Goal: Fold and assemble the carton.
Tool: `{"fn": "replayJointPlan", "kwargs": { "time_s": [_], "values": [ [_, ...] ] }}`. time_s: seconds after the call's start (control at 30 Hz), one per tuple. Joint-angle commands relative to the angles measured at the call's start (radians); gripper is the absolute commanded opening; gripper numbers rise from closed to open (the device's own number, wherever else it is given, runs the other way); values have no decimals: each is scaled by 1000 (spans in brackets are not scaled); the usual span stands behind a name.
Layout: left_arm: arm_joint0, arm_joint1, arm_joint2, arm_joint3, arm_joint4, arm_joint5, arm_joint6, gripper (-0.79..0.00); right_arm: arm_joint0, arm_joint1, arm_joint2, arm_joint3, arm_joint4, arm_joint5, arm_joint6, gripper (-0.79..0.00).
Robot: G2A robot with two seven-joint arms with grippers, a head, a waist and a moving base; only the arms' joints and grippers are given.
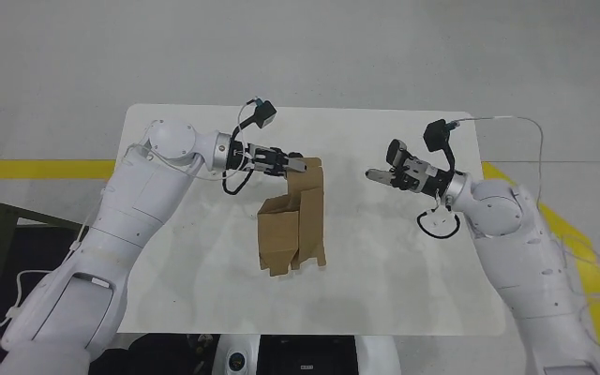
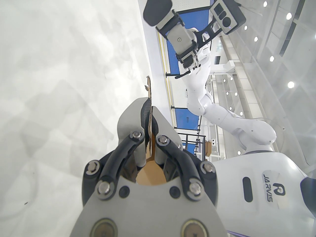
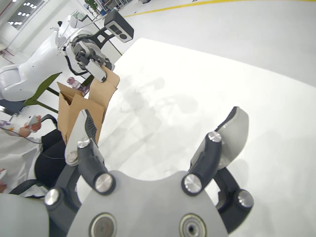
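Carton point(image 1: 292, 220): held up above the middle of the counter point(image 1: 403, 281) by the left tool; brown, partly opened into a skewed sleeve, upper flaps raised and unfolded.
Left tool point(image 1: 298, 165): clenched on the edge of one raised flap at the carton's far end; cardboard pinched between the pads point(image 2: 158, 122) in the left wrist view.
Right tool point(image 1: 380, 159): spread wide, holding nothing, off to the carton's side and apart from it.
Done so far: seemingly opened from flat into a rough tube, walls not yet square.
Remaining: probably squaring the walls, folding the flaps inward, closing the ends; no flap tucked as far as visible.
Bottom end: held clear of the counter; cannot tell whether closed.
Stage: judged early to middle, with most of the folding ahead.
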Motion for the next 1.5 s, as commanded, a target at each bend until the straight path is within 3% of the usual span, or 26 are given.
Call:
{"fn": "replayJointPlan", "kwargs": {
  "time_s": [0.0,0.27,0.83,0.9,0.97,1.07,1.2,1.47],
  "values": [
    [-2,-1,-3,9,-7,-10,-3,-785,6,0,-15,10,69,6,46,0],
    [-36,-24,10,76,-76,-66,-16,-785,40,-7,-101,44,275,-10,194,0],
    [-162,-141,152,274,-168,-186,-44,-785,114,-39,-264,143,479,-73,301,0],
    [-170,-151,160,296,-174,-193,-49,-785,122,-42,-277,149,489,-78,307,-142],
    [-178,-160,164,315,-179,-200,-54,-785,129,-45,-289,156,498,-80,311,-215],
    [-187,-171,170,338,-186,-208,-62,-785,138,-50,-309,163,512,-83,309,-406],
    [-192,-184,174,358,-195,-216,-72,-785,150,-55,-333,173,526,-86,306,-486],
    [-201,-200,176,382,-187,-221,-73,-785,170,-56,-367,189,545,-89,302,-785]
  ]
}}
